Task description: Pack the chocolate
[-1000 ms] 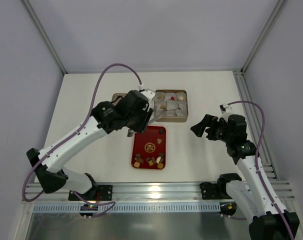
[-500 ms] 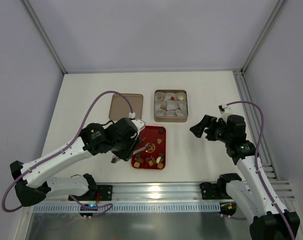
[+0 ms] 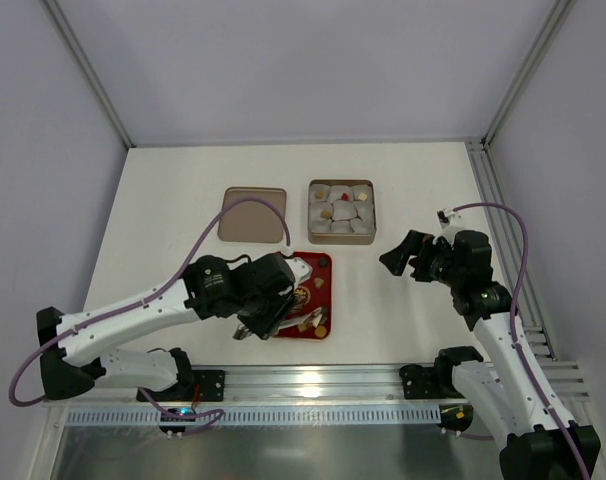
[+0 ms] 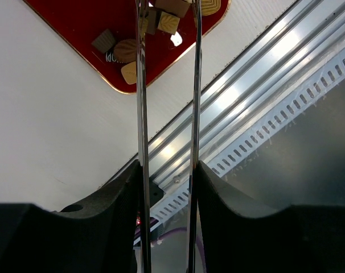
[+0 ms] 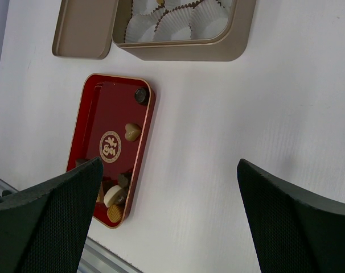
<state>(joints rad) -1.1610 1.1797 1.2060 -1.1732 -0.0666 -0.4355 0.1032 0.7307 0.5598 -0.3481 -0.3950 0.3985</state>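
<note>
The chocolate [image 3: 309, 321] lies as several small brown, tan and cream pieces at the near end of the red tray [image 3: 295, 272]; a heart-shaped piece [image 5: 130, 131] and a round dark one [image 5: 140, 95] lie further up. My left gripper [image 3: 275, 308] is shut on thin metal tweezers [image 4: 139, 114], whose blades reach over the near cluster [image 4: 126, 51]. Whether the tips hold a piece is hidden at the frame's edge. My right gripper [image 3: 398, 254] hangs open over bare table to the right of the tray, with nothing between its fingers [image 5: 47, 222].
A gold tin [image 3: 371, 212] of white paper cups, a few with pieces in them, stands behind the tray. Its lid [image 3: 253, 214] lies to the left. The aluminium rail [image 3: 313, 380] runs along the near edge, close to the tray's end.
My left arm has swung back from the gold tin to the near end of the red tray, carrying the tweezers. The right arm has not moved.
</note>
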